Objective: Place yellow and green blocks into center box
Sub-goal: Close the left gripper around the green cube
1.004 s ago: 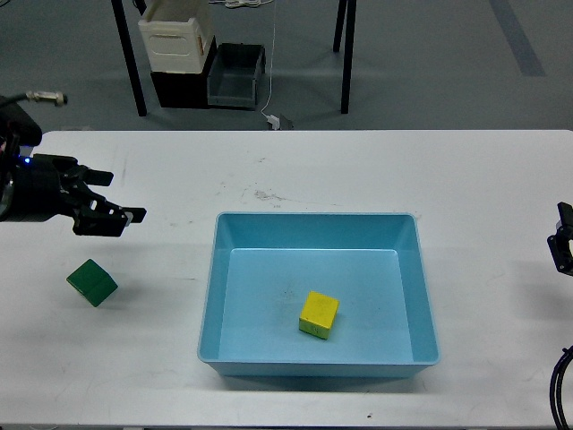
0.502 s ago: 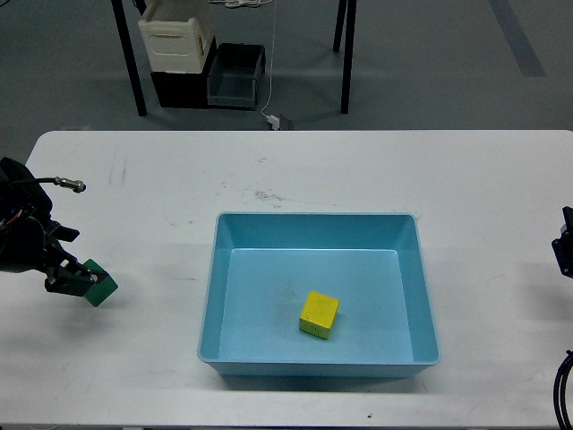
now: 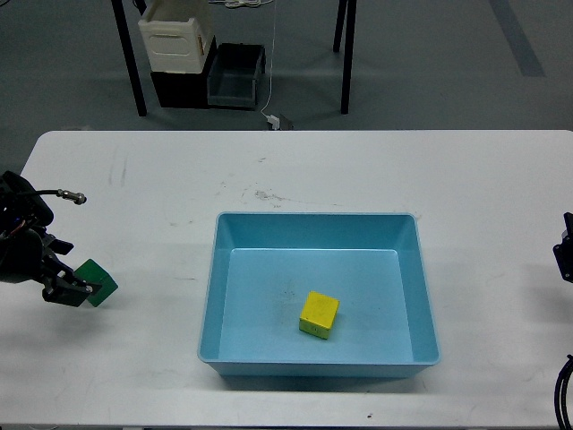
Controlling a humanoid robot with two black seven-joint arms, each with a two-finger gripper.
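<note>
Tool (image 3: 73, 288) of left arm touches green block (image 3: 97, 282) on table (image 3: 358, 170).

The left gripper (image 3: 72, 288) sits low at the table's (image 3: 358, 170) left edge, touching one block (image 3: 97, 282), which lies just to its right on the tabletop. Well to the right of the gripper stands the box (image 3: 318, 224), mid-table toward the front edge. A second block (image 3: 319, 315) lies inside it, on its floor. Far beyond the box, at the right edge, only a bit of the right arm (image 3: 565, 255) shows.
</note>
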